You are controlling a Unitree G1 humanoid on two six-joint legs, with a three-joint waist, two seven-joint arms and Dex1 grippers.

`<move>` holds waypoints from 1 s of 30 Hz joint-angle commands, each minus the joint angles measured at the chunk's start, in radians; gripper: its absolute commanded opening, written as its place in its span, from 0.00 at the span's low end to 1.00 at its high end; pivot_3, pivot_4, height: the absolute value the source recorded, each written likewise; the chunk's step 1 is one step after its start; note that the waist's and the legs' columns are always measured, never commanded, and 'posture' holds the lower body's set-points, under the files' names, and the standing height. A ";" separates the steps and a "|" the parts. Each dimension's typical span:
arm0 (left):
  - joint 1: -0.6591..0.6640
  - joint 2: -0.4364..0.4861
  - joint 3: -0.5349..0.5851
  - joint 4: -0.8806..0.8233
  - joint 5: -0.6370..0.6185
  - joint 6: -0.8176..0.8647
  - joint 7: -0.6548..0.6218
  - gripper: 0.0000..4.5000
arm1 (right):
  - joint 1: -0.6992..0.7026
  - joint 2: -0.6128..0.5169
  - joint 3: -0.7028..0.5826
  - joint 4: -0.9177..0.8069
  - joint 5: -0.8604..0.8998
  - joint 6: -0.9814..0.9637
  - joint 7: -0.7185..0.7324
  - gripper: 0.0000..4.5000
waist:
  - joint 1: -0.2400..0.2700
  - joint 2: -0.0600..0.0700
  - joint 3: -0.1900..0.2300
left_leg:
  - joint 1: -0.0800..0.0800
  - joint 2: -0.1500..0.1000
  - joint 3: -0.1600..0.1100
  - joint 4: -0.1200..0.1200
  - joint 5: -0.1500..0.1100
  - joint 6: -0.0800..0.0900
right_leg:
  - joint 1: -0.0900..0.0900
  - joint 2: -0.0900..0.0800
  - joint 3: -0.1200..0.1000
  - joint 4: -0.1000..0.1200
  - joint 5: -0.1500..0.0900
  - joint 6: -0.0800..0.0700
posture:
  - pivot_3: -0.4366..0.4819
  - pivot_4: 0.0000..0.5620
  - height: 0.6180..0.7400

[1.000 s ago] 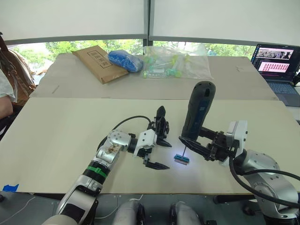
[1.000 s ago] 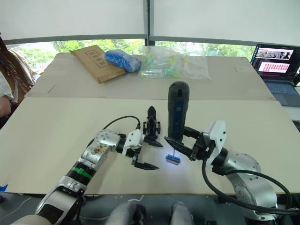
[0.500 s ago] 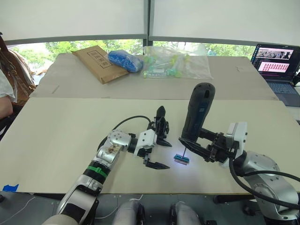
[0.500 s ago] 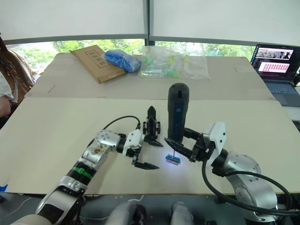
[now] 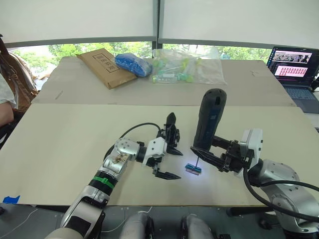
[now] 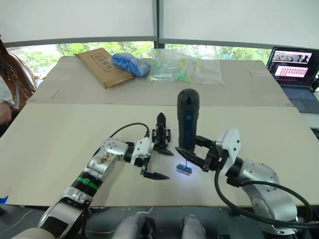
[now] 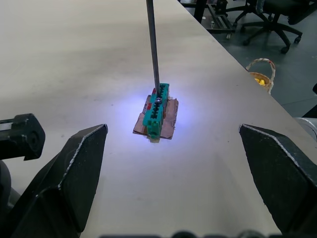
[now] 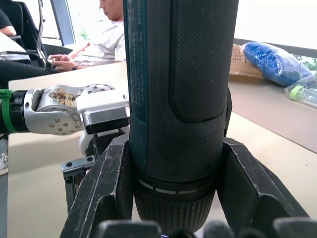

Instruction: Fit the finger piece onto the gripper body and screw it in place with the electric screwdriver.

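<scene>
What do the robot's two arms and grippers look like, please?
Both arms are silver metal with rounded joints. The left arm carries a green band and a black cable looping to its wrist. Each gripper, left gripper and right gripper, has a white housing and two black pointed fingers. A black cable runs along the right arm.

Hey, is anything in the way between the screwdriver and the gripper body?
Nothing visible. The screwdriver, in the right hand, has its bit on a green block; bare table lies between it and the gripper body. The open left hand sits close beside the body.
</scene>
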 commanded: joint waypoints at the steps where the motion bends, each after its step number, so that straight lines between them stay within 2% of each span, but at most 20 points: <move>1: -0.019 -0.008 0.009 -0.009 -0.011 -0.020 0.004 1.00 | -0.003 -0.013 -0.032 -0.049 0.033 -0.013 0.005 0.43 | 0.000 0.000 0.000 | 0.000 0.000 0.000 0.000 0.000 0.000 | 0.000 0.000 0.000 0.000 0.000 0.000 | 0.48 0.27 0.93; 18: -0.017 -0.011 0.007 -0.010 -0.012 -0.021 0.005 1.00 | 0.004 -0.022 -0.079 -0.087 0.101 0.000 -0.016 0.43 | 0.000 0.000 0.000 | 0.000 0.000 0.000 0.000 0.000 0.000 | 0.000 0.000 0.000 0.000 0.000 0.000 | 0.48 0.27 0.93; 30: -0.020 -0.013 0.009 -0.013 -0.024 0.006 -0.009 1.00 | -0.011 -0.009 -0.042 -0.082 0.089 -0.001 -0.049 0.43 | 0.000 0.000 0.000 | 0.000 0.000 0.000 0.000 0.000 0.000 | 0.000 0.000 0.000 0.000 0.000 0.000 | 0.48 0.27 0.93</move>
